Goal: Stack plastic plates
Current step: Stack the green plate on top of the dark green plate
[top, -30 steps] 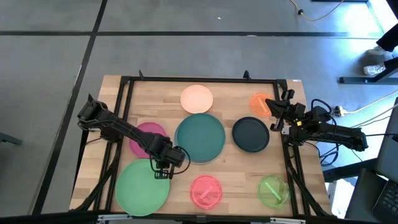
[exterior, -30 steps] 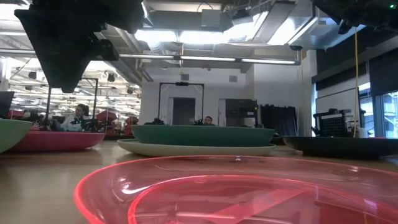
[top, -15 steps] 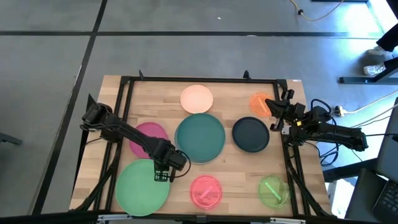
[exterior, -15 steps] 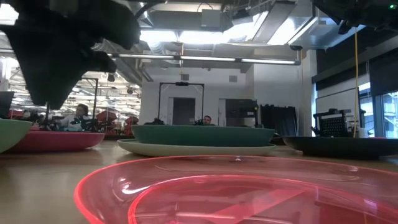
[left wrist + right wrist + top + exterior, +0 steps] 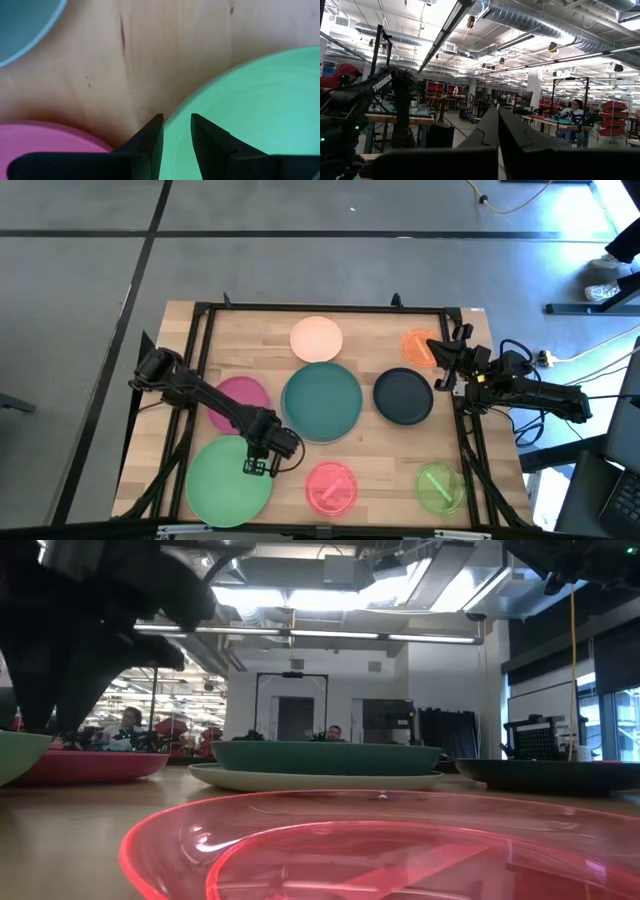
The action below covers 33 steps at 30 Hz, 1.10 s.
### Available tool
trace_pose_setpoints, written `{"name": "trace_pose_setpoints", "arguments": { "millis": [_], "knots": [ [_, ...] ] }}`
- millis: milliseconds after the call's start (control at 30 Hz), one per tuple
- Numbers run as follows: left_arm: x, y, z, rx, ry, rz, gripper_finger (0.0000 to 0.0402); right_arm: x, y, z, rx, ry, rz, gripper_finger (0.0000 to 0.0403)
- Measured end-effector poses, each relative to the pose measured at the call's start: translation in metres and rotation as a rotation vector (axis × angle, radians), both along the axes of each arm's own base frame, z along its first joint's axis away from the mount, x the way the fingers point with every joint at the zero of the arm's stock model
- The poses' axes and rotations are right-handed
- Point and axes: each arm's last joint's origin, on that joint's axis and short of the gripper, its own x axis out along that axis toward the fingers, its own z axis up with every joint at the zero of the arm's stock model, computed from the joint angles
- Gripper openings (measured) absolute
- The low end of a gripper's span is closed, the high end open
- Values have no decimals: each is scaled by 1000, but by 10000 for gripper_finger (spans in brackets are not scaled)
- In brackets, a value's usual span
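Left gripper (image 5: 258, 468) has descended onto light green plate (image 5: 229, 477) rim at 2 o'clock, fingers slightly apart. Right gripper (image 5: 437, 364): closed, parked. Risk: thin rim slipping free.

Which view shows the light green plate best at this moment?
The high view: the whole light green plate shows, with the left claw over its edge. The left wrist view shows only part of its rim, the low view a sliver at the picture's edge, the right wrist view nothing.
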Motion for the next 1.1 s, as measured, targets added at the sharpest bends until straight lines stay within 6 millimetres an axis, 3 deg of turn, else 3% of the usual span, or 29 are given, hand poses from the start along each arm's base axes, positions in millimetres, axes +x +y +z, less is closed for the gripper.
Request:
{"name": "trace_pose_setpoints", "arguments": {
  "millis": [300, 633, 1100],
  "knots": [
    [-10, 4, -17, 40, 27, -44, 91, 0, 0, 0, -4, 2, -2, 1],
    [-9, 1, -26, -65, 2, -42, 90, 0, 0, 0, -5, 2, -3, 1],
    [-6, 7, -25, -111, 12, -32, 6, 0, 0, 0, -6, 2, -3, 1]
  ]
}}
